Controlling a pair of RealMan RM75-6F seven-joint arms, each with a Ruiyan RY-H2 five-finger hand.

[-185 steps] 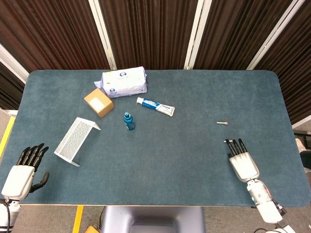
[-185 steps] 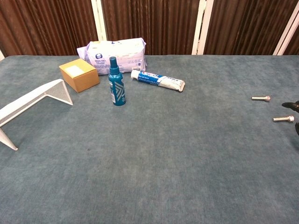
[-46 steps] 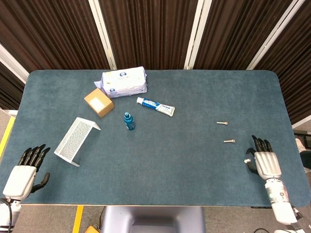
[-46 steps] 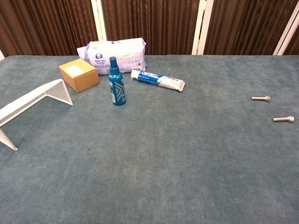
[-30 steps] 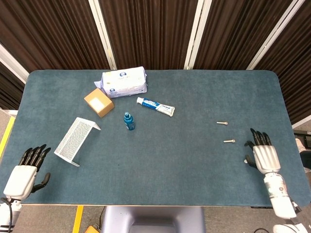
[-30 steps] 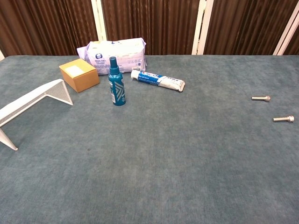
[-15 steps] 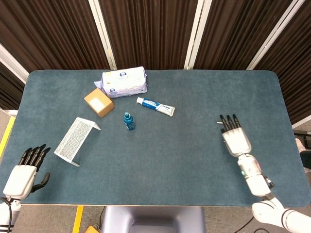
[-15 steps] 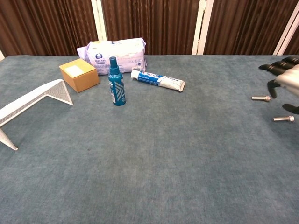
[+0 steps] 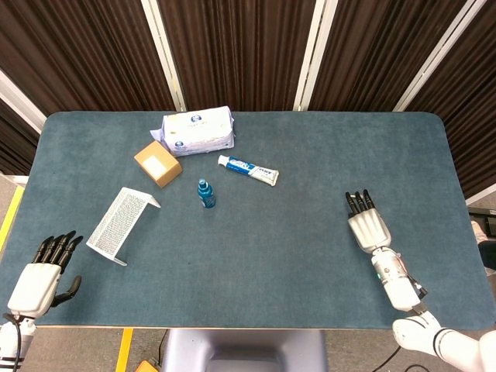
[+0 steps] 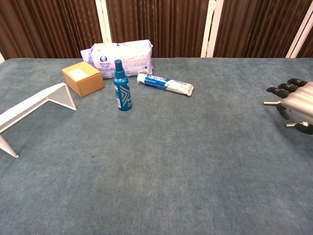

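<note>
— Two small bolts lie under the right hand (image 9: pixel 370 229) in the head view, hidden by its flat, spread fingers; it holds nothing. The left hand (image 9: pixel 36 280) hovers open off the near table (image 9: pixel 310 155) corner.

— Chest view?

— Far bolt (image 10: pixel 270 103) and near bolt (image 10: pixel 292 125) poke out beside that right hand (image 10: pixel 296 104). Likely light, stiff, smooth, prone to roll; pinch mid-shank.

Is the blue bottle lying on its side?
No, in the chest view the blue bottle stands upright on the table, cap on top.
</note>
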